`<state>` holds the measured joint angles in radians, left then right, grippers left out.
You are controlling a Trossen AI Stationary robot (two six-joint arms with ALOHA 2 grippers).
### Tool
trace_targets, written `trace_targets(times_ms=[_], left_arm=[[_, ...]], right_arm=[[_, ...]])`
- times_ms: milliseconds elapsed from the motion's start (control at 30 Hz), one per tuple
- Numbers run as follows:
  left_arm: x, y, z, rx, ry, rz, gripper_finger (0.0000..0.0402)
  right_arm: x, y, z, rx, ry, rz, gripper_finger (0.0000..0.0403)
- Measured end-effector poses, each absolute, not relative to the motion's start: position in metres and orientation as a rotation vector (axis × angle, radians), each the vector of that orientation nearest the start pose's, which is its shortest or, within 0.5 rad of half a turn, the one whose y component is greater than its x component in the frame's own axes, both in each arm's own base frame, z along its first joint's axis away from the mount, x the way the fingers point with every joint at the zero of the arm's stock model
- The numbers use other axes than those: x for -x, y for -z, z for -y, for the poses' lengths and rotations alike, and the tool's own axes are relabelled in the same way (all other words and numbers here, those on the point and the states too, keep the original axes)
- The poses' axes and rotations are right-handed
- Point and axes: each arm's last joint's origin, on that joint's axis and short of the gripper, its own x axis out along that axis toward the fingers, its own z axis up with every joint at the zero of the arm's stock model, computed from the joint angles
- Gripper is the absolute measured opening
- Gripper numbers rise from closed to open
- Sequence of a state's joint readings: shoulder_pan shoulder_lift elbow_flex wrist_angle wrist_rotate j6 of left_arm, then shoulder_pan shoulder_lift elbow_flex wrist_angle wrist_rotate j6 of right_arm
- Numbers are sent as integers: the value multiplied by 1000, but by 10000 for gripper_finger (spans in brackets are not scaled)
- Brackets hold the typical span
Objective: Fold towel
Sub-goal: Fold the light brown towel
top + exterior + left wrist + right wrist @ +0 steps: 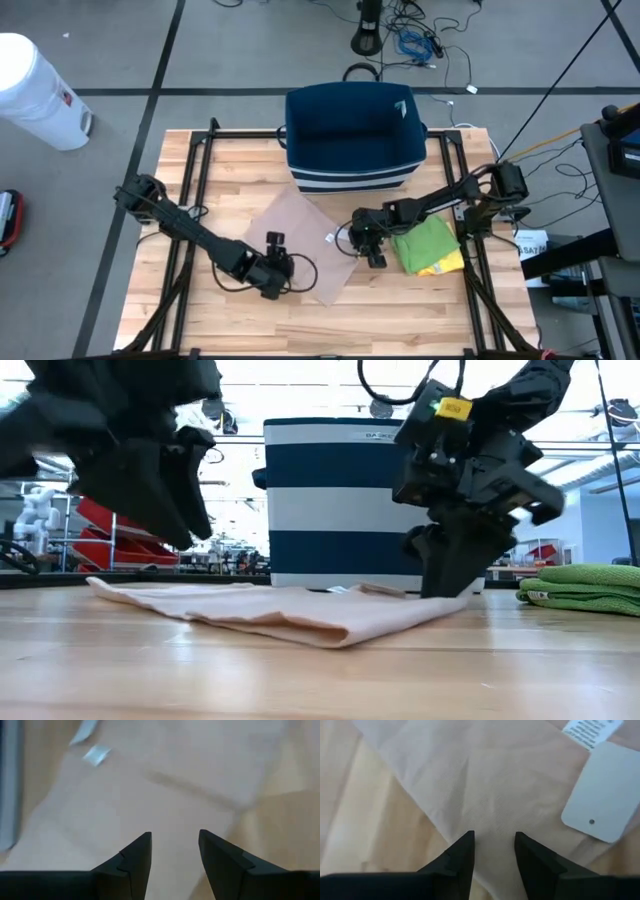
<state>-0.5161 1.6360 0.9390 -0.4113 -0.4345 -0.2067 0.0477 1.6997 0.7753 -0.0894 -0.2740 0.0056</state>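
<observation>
Beige towel [300, 245] flat on the wooden table [400, 310], roughly centre, turned like a diamond, just in front of the blue and white striped basket [352, 135]; in the low view towel [290, 610] lying low with a doubled, rounded edge toward the camera and one corner reaching under the right arm's fingers; white tag [600, 792] and printed label [590, 732] on the cloth near that corner, also seen from above as a small white mark [329, 238]. Left gripper [272, 262] over the near-left edge of the towel, fingers [132, 862] apart with cloth visible in the gap, nothing clamped; raised clear of the cloth in the low view [170, 490]. Right gripper [368, 245] at the towel's right corner, down at table level in the low view [450, 575]; fingers [457, 857] apart with a narrow gap, pointing at the towel's edge [485, 800]; contact with the cloth not settled from these views, no fold pinched between the tips. Folded green cloth [428, 243] with a yellow one [447, 265] under it on the table's right side, just beside the right gripper, apart from the towel; same stack at the right of the low view [585, 588]. White bin [35, 90] on the floor, well apart from the table at far left.
</observation>
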Motion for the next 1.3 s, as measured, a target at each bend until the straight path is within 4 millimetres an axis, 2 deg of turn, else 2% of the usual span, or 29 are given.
trace_targets(times_ms=[200,500,667,833,1000,1300], left_arm=[[-263,-165,124,-302,-212,-1075,172],[-255,-152,122,-246,-243,-1081,172],[-255,-148,130,-172,-181,-1025,172],[-254,-145,134,-96,-139,-1024,172],[-251,-138,128,11,-181,-1056,172],[-253,-130,114,133,-243,-1044,172]], right_arm=[[-296,-125,-43,-150,-341,-1035,128],[-292,-125,-67,-203,-411,-1053,128],[-289,-139,-71,-179,-441,-1002,128],[-287,-161,-65,-63,-416,-894,128],[-287,-176,-52,41,-397,-810,128],[-295,-179,-12,152,-333,-734,128]])
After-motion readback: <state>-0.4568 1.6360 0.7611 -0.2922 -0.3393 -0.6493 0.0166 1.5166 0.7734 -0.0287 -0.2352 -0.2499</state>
